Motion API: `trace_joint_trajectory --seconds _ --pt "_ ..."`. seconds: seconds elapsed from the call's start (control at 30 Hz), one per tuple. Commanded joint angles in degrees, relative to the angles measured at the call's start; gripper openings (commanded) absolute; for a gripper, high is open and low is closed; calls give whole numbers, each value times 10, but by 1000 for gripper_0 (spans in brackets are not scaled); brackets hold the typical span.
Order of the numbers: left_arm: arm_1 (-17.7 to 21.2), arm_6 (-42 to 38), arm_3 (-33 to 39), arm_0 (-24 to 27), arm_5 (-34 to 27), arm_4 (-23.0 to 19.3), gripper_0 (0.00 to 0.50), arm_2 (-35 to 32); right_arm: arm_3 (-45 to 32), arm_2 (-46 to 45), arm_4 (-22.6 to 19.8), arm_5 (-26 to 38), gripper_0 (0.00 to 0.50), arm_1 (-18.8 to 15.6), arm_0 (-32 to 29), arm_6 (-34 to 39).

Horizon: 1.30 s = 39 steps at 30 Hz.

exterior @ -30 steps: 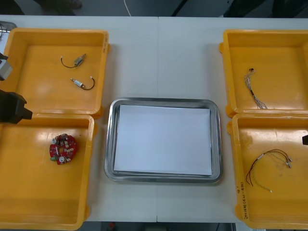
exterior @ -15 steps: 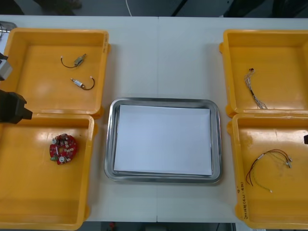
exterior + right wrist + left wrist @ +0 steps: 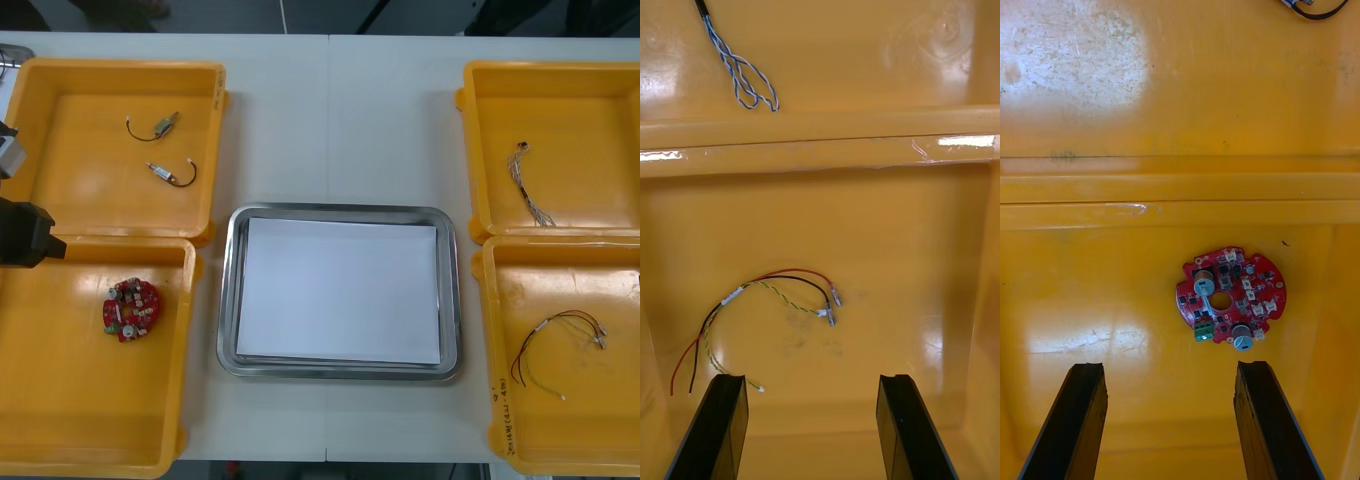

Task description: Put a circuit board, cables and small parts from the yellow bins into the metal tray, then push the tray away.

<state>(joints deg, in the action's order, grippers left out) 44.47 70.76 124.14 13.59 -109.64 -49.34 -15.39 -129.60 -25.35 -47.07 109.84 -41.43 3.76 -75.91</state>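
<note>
Left hand [image 3: 1169, 367] spread near circuit board [image 3: 1247, 289]; right hand [image 3: 812, 379] spread near cable [image 3: 734, 295].

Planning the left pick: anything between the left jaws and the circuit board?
Nothing visible. The round red circuit board lies alone in its yellow bin, beyond the left gripper, jaws open. Toward the metal tray, only that bin's wall intervenes.

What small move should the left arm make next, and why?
Probably advance and lower the left jaws, standing open, onto the red circuit board: it lies untouched in its yellow bin just beyond them, and the metal tray holds no parts yet.
</note>
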Motion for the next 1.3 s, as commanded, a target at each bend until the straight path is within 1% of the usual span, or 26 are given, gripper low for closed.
trace_joint_trajectory --seconds 0.03,0.2,0.37,0.5,0.57,0.7,0.8,0.83,0.9,0.93,1.0,1.1,1.3 --pt "5 71 6 -5 -4 -2 500 -5 -21 -14 3 2 500 2 -15 36" --pt "8 112 6 -7 -4 -12 500 -5 -30 -18 3 2 500 27 -29 47" --pt "18 154 6 -20 -4 -26 500 -5 -42 -17 20 2 500 54 -32 58" --pt "36 187 6 -43 2 -61 500 -4 -50 -14 32 2 500 74 -34 68" --pt "46 210 6 -51 22 -80 500 -3 -53 -11 37 2 500 83 -38 90" --pt "62 251 6 -66 51 -111 500 -3 -54 -4 35 2 500 94 -41 131" --pt "69 286 6 -76 77 -125 500 6 -53 11 41 2 500 100 -42 161" --pt "71 294 6 -78 83 -126 500 10 -54 14 43 2 500 101 -43 166" --pt "83 321 6 -88 121 -131 500 28 -54 28 48 2 500 106 -46 195" --pt "87 327 6 -91 130 -131 500 33 -54 31 49 2 500 108 -48 202" --pt "102 351 6 -103 176 -132 500 55 -54 46 54 2 500 110 -52 234" --pt "120 375 6 -117 222 -134 500 80 -53 58 60 2 500 113 -53 266" --pt "144 433 6 -137 281 -137 500 116 -54 90 77 2 500 113 -53 319"
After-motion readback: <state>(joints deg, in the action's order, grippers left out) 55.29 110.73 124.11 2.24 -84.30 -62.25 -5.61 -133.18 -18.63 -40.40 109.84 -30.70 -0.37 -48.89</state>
